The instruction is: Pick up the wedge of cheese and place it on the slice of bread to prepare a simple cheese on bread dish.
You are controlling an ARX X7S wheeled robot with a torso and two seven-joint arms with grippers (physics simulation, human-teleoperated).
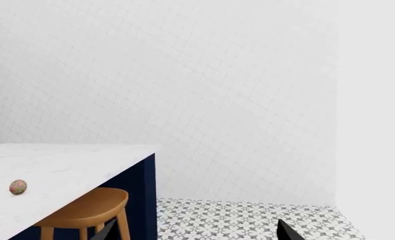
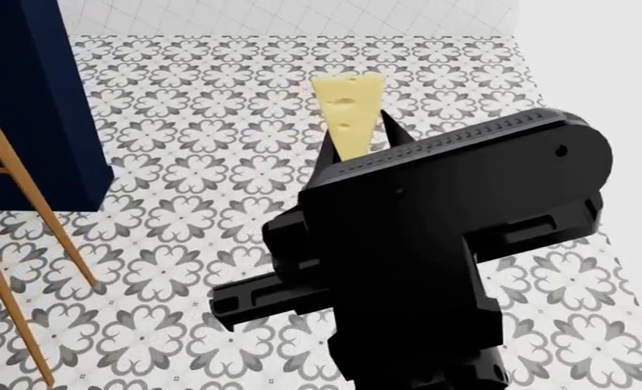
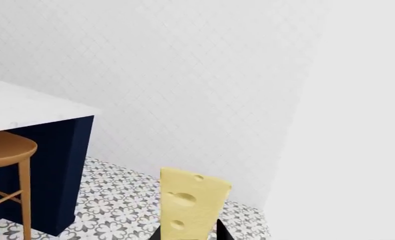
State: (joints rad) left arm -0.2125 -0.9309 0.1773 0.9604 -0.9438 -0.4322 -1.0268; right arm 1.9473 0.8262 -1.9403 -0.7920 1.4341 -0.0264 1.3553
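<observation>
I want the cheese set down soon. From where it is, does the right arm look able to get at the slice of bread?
Probably not yet. The right gripper holds the wedge of cheese over patterned floor, beside the counter, and no bread shows in any view.

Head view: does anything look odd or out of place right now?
Yes. The right gripper holds the pale-yellow holed wedge of cheese upright over the patterned tile floor, away from the white marble counter. No bread slice shows in any view. A small speckled ball sits alone on the counter.
</observation>
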